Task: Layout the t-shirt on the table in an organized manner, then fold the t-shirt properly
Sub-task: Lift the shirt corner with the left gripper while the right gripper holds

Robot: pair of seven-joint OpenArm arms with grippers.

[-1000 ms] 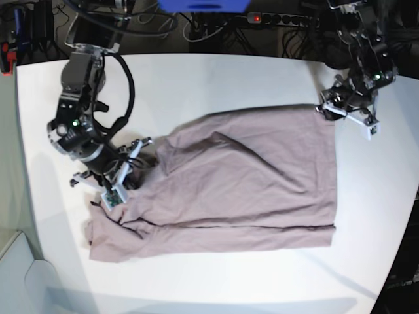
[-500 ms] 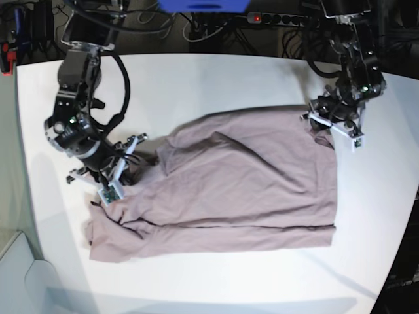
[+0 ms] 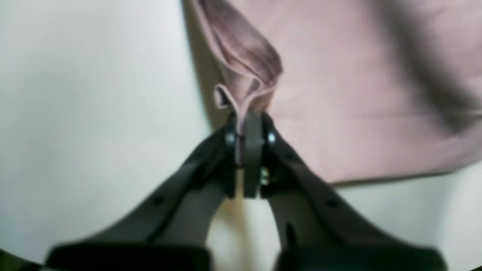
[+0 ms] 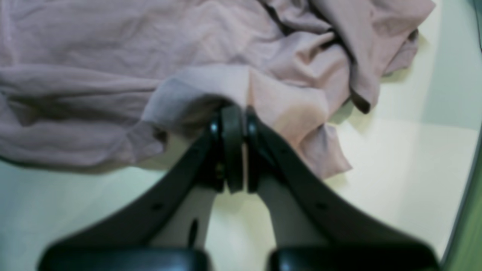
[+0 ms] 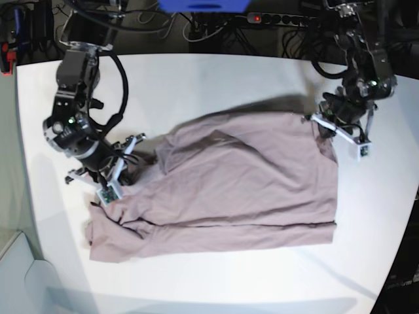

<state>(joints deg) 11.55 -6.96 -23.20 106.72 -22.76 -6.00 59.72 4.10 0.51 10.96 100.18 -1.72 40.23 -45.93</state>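
The mauve t-shirt (image 5: 249, 183) lies spread and creased across the middle of the white table (image 5: 216, 78). Its left end is bunched into folds (image 4: 320, 49). My left gripper (image 5: 319, 125) is at the shirt's far right corner. In the left wrist view its jaws (image 3: 245, 126) are shut on a pinched fold of the shirt's edge (image 3: 244, 71). My right gripper (image 5: 131, 159) is at the shirt's left end. The right wrist view shows it (image 4: 238, 113) shut on a raised flap of fabric (image 4: 211, 82).
A power strip (image 5: 275, 18) with a red light and loose cables lie behind the table's far edge. A blue object (image 5: 203, 5) sits at the top centre. The table edge curves away at the right (image 5: 402, 216) and a pale floor shows at the left.
The left gripper has come in from beside the shirt's far right corner and shut on it, lifting that corner slightly. The right arm has shifted a little while keeping its grip.
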